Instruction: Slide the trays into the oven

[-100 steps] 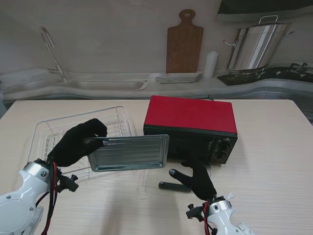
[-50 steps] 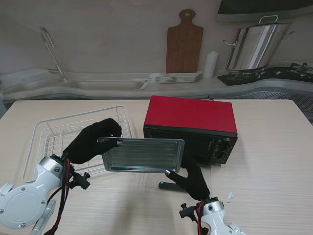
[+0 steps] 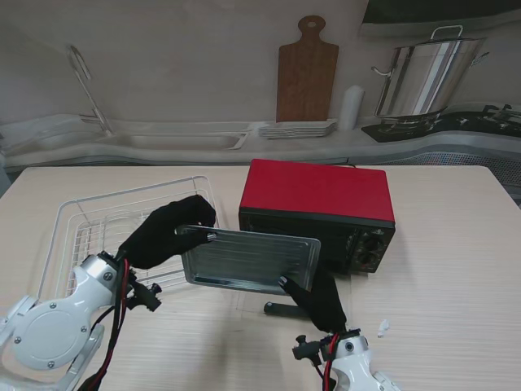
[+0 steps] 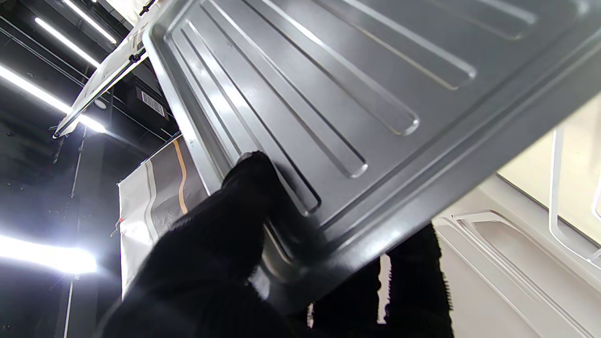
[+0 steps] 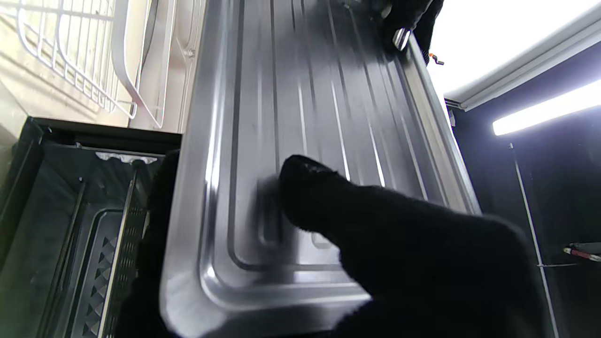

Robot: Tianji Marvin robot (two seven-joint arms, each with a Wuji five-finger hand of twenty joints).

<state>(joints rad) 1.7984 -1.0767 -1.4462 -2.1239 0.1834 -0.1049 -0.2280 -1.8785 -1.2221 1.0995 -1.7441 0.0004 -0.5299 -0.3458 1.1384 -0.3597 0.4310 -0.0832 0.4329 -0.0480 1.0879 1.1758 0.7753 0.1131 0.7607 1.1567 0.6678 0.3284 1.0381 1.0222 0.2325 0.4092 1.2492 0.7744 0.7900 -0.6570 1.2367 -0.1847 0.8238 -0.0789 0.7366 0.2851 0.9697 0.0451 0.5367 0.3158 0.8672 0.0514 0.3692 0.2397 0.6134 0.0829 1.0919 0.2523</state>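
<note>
A ribbed metal tray (image 3: 248, 259) hangs tilted in the air just in front of the red oven (image 3: 317, 191). The oven's glass door lies open on the table, its dark handle (image 3: 281, 309) nearest me. My left hand (image 3: 167, 232) is shut on the tray's left edge, thumb (image 4: 253, 188) on top and fingers underneath. My right hand (image 3: 317, 297) is closing on the tray's near right corner, thumb (image 5: 347, 211) inside the tray (image 5: 291, 117). The oven's dark cavity (image 5: 70, 234) shows beside it. The rack is empty.
A white wire rack (image 3: 73, 228) stands on the table to the left of the oven. Along the back counter are a sink, a stack of plates (image 3: 297, 129), a wooden cutting board (image 3: 307, 73) and a steel pot (image 3: 427, 77).
My left hand has carried the tray to the right, up to the oven's front. My right hand has moved from beside the door handle and is closing on the tray's near right corner.
</note>
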